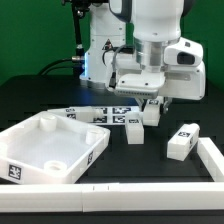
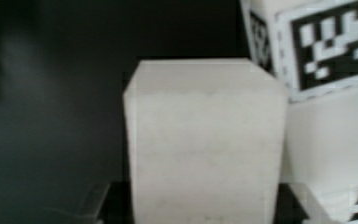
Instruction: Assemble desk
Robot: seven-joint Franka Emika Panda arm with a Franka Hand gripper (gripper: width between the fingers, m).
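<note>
The hand (image 1: 151, 105) is closed partway on a blocky white plastic leg (image 2: 202, 140) above mid-table (image 1: 135, 165), near the rimmed white tray-like desk top (image 1: 45, 168). The leg appears rigid, light and smooth. Grip its flat sides.

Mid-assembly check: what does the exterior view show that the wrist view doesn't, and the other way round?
Exterior only: the desk top, the marker board and the robot arm. Wrist only: the grasped leg close up, its plain face filling the middle of the picture. Both: that same leg, held in the end effector, and a loose leg beside it.
</note>
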